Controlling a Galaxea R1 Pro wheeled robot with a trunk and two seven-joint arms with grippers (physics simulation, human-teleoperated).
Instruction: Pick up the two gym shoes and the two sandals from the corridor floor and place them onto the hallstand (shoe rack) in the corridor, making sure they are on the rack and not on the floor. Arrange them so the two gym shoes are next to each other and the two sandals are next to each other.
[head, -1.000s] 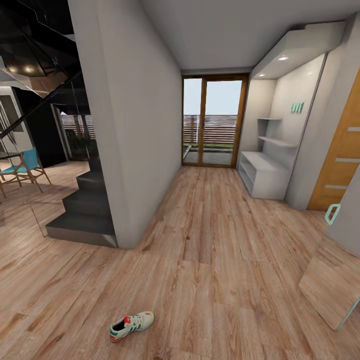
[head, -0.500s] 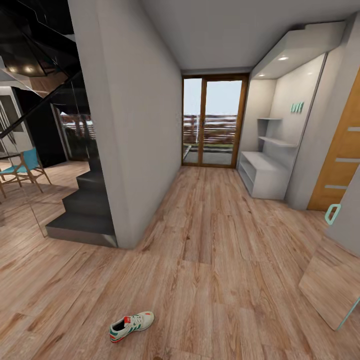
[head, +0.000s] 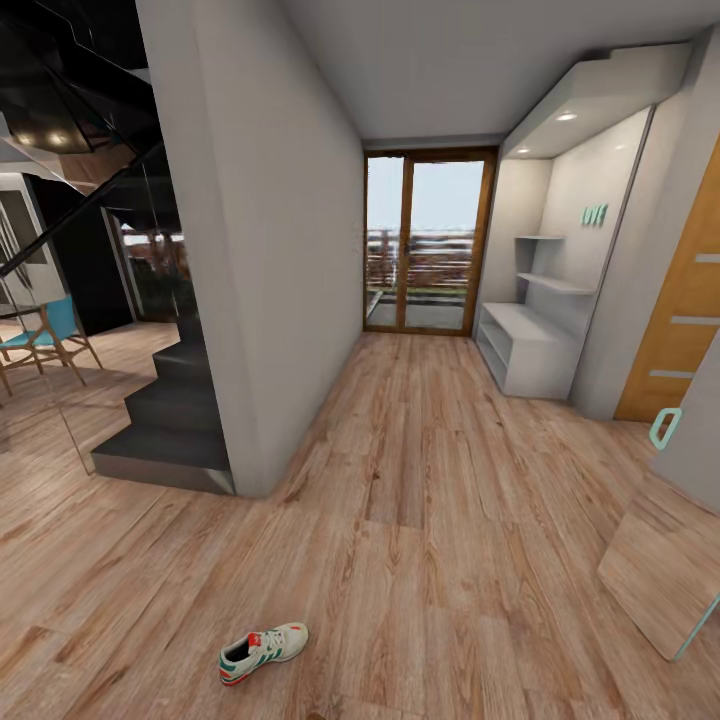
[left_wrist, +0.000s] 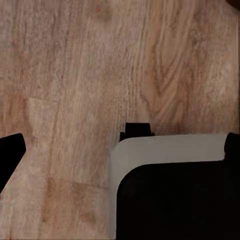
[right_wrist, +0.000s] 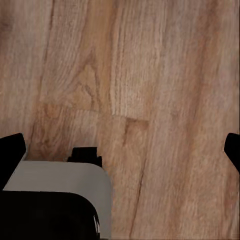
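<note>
One off-white green-striped lace-up gym shoe (head: 263, 652) lies well short of the light-grey hallstand (head: 528, 350); reaching from here would likely miss. Both claws' black fingertips (left_wrist: 11, 150) (right_wrist: 12, 148) stand wide apart, empty.

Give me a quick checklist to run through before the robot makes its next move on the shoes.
1. A gym shoe in sight on the floor: ok, lying close ahead, to the left.
2. Second gym shoe located: not ok.
3. Sandals located: not ok.
4. Shoe rack in sight: ok, far down the corridor on the right.
5. Path to the rack free: ok, bare planks between.
6. Both grippers empty: ok; the left gripper and the right gripper show open fingertips over bare wood.
</note>
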